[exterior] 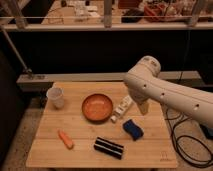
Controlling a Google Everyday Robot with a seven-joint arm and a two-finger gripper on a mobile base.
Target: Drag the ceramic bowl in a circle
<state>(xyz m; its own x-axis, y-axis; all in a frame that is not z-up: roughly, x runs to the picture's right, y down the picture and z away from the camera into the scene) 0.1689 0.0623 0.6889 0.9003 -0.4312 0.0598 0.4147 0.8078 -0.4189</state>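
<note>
Pictured upright and empty near the middle of the wooden table (150, 155): the ceramic bowl (97, 107), round and so without a long axis, with a white cup (55, 96) at its 10 o'clock, a small white bottle (121, 109) just beside its rim at 3 o'clock and a blue sponge (132, 128) at 4 o'clock. Hanging over the table beyond that bottle: the gripper (143, 108), nothing seen in its hold, its opening impossible to tell. Judged from here, bowl at 9 o'clock from the gripper, bottle in between, so probably a leftward reach to the rim.
</note>
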